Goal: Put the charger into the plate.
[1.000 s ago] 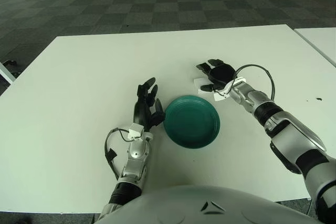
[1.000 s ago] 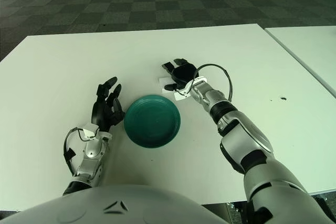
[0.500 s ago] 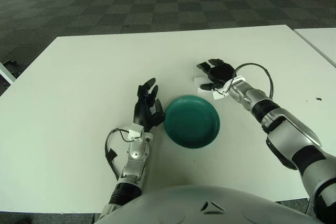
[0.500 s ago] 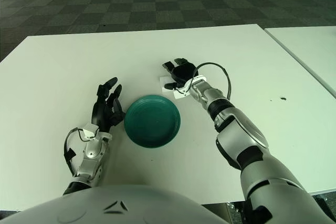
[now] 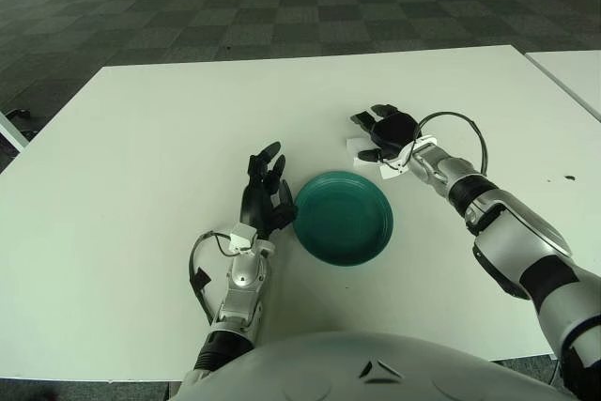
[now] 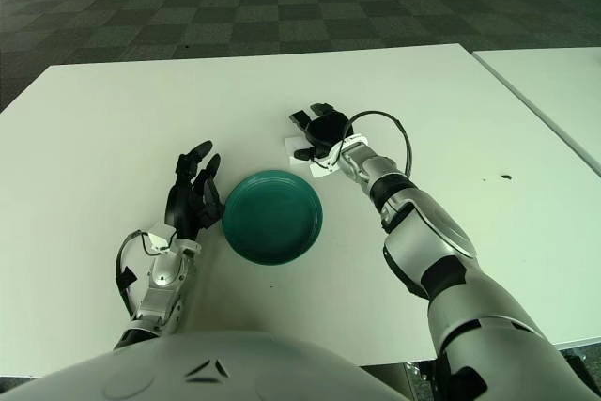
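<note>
A round dark green plate [image 5: 344, 216] lies on the white table [image 5: 141, 138]. Just beyond its far right rim sits a small white charger [image 5: 357, 147], mostly covered by my right hand [image 5: 380, 131]. That hand arches over the charger, its black fingers spread and its thumb at the charger's near edge; the charger stays on the table. My left hand [image 5: 265, 190] shows upright just left of the plate, fingers spread and holding nothing.
A black cable loops above my right wrist [image 5: 460, 133]. A second white table [image 5: 573, 72] stands to the right across a narrow gap. Dark checkered floor lies beyond the far edge.
Almost nothing has moved: my right hand stays over the charger with a very slight shift. My left hand stays beside the plate.
</note>
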Robot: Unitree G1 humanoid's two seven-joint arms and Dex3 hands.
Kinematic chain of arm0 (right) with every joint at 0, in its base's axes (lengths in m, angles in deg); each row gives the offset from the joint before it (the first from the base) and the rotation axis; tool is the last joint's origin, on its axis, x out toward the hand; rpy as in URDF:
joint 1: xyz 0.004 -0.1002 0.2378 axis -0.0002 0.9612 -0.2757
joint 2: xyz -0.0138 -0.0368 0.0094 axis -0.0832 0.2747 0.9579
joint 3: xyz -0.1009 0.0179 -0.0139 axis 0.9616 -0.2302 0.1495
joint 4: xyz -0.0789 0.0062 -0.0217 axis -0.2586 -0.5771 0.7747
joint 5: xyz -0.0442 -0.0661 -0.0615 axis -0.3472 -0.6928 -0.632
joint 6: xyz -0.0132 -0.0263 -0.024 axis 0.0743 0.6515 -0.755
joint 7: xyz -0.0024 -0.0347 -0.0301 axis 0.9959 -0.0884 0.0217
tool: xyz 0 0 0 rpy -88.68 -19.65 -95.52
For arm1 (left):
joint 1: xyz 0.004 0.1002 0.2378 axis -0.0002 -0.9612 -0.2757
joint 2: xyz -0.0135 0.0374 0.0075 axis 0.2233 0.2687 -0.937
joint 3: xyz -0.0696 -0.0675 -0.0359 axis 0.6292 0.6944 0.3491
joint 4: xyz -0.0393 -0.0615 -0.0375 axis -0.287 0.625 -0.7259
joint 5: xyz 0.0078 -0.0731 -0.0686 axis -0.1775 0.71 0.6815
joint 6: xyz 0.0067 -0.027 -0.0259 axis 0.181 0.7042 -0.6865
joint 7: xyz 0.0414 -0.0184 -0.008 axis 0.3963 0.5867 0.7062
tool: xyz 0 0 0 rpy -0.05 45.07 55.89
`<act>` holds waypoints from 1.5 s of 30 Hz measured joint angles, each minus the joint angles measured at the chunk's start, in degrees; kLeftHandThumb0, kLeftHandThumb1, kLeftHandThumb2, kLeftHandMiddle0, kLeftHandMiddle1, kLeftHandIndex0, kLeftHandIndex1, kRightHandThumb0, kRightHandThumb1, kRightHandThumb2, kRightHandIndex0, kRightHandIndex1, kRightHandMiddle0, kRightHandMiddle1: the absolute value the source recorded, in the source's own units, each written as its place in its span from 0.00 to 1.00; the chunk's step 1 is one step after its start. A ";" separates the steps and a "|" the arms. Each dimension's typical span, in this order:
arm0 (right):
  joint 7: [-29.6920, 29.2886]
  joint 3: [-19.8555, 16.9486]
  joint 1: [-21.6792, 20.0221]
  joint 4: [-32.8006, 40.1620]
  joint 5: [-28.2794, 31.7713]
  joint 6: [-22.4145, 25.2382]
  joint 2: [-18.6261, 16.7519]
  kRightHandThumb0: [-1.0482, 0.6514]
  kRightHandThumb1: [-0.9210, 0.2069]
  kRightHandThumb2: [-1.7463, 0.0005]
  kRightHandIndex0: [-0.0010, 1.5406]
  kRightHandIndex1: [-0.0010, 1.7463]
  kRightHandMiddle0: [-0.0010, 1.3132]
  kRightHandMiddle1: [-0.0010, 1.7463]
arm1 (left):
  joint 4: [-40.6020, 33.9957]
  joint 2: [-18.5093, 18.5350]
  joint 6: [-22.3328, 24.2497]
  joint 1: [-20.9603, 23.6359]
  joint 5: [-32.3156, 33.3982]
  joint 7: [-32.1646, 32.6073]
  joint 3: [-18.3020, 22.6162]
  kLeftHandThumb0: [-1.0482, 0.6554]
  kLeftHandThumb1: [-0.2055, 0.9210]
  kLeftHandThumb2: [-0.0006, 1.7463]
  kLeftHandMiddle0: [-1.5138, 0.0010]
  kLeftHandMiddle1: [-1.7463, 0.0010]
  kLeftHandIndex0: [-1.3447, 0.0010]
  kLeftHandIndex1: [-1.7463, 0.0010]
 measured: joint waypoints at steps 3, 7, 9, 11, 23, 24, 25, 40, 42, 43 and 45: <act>0.00 0.22 -0.04 -0.15 0.00 0.00 -0.06 0.11 0.00 0.60 0.14 0.00 0.00 0.22 | 0.11 0.00 -0.13 0.03 -1.08 0.51 -0.01 0.03 1.00 0.62 0.73 0.99 0.98 0.54; 0.01 0.60 -0.10 -0.36 0.00 -0.02 -0.07 0.08 0.00 0.56 0.13 0.00 0.00 0.22 | 0.11 0.00 -0.24 0.05 -1.29 1.25 -0.03 0.03 1.00 0.62 0.73 0.99 0.98 0.53; 0.03 0.83 -0.18 -0.53 0.00 -0.07 -0.09 0.08 0.00 0.55 0.13 0.00 0.00 0.22 | 0.12 0.00 -0.31 0.07 -1.30 1.48 -0.04 0.03 1.00 0.62 0.73 0.99 0.98 0.53; 0.05 1.04 -0.32 -0.72 0.00 -0.18 -0.12 0.07 0.00 0.53 0.12 0.00 0.00 0.21 | 0.13 0.00 -0.39 0.08 -1.30 1.57 -0.05 0.03 1.00 0.62 0.72 0.99 0.98 0.53; 2.05 2.32 0.46 -2.19 -0.41 -0.29 -0.64 0.04 0.00 0.51 0.11 0.00 0.00 0.21 | 0.30 0.02 -1.34 0.35 -1.92 2.97 -0.28 0.04 1.00 0.61 0.71 0.99 0.97 0.52; 2.07 2.32 0.45 -2.25 -0.41 -0.29 -0.66 0.04 0.00 0.51 0.11 0.00 0.00 0.21 | 0.32 0.03 -1.34 0.35 -1.98 3.03 -0.36 0.04 1.00 0.61 0.71 0.99 0.97 0.52; 2.07 2.31 0.45 -2.29 -0.41 -0.29 -0.67 0.04 0.00 0.50 0.11 0.00 0.00 0.22 | 0.32 0.03 -1.34 0.36 -2.01 3.08 -0.40 0.04 1.00 0.61 0.72 0.99 0.97 0.52; 2.07 2.26 0.25 -2.72 -0.39 -1.16 -0.69 0.01 0.00 0.47 0.15 0.01 0.00 0.28 | 0.28 0.03 -1.10 0.34 -1.19 3.20 -0.47 0.04 1.00 0.61 0.73 1.00 0.99 0.53; 2.07 2.25 0.21 -2.80 -0.39 -1.27 -0.69 0.01 0.00 0.46 0.15 0.01 0.00 0.28 | 0.30 0.03 -1.08 0.34 -1.09 3.12 -0.47 0.04 1.00 0.61 0.73 1.00 0.99 0.53; 2.07 2.25 0.19 -2.85 -0.39 -1.31 -0.69 0.01 0.00 0.46 0.15 0.01 0.00 0.28 | 0.31 0.03 -1.07 0.35 -1.07 3.07 -0.48 0.04 1.00 0.61 0.73 1.00 0.99 0.53; 2.06 2.25 0.13 -2.99 -0.39 -1.42 -0.70 0.01 0.00 0.47 0.15 0.01 0.00 0.28 | 0.33 0.03 -1.07 0.35 -1.06 2.92 -0.49 0.04 1.00 0.61 0.73 1.00 1.00 0.53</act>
